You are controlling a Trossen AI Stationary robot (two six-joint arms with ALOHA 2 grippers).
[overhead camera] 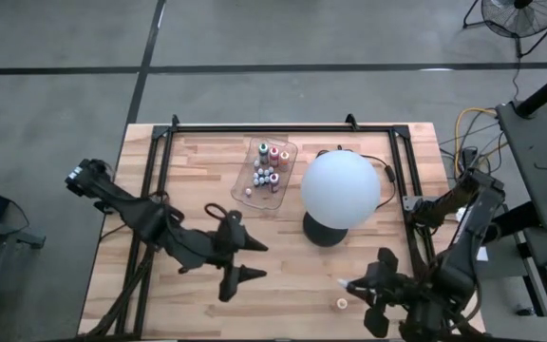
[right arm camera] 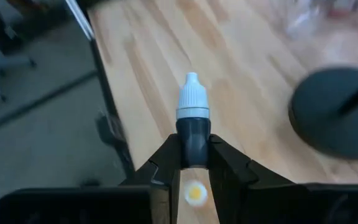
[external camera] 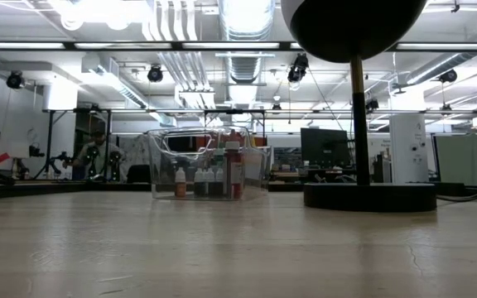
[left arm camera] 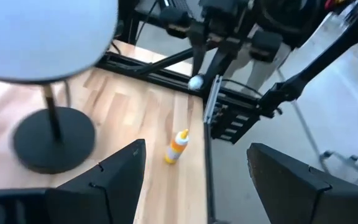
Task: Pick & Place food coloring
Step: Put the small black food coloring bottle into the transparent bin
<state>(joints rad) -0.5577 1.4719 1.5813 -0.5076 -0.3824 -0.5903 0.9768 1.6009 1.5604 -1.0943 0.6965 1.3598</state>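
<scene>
Right claw [right arm camera: 194, 163], clenched on a dark dropper bottle [right arm camera: 192, 134] with a white cap [right arm camera: 190, 99]; the bottle's body sits squeezed between the two fingers and the capped tip projects forward past the fingertips. In the overhead view the right claw [overhead camera: 361, 284] lies on the near side of the globe lamp [overhead camera: 340, 189], toward the worktop's right edge, with the bottle's pale tip [overhead camera: 343, 283] pointing toward the left arm. Just beside it, nearer the front edge, a yellow-orange dropper bottle [overhead camera: 342, 303] stands upright on the bare worktop [overhead camera: 283, 256], clear of both claws; the same bottle [left arm camera: 178, 147] appears between the fingers of the left wrist view, near the worktop's edge rail.

Left claw [overhead camera: 243, 256], released, its fingers spread wide and holding nothing, to the left of the lamp's black base [overhead camera: 323, 229] and well apart from it.

Beyond the lamp, touching nothing else, a clear plastic tray [overhead camera: 272, 164] carries the remaining food coloring bottles [overhead camera: 267, 172], clustered upright inside its walls: red, green and white-capped ones. From table height the tray [external camera: 209, 165] stands left of the lamp base [external camera: 369, 197].
</scene>
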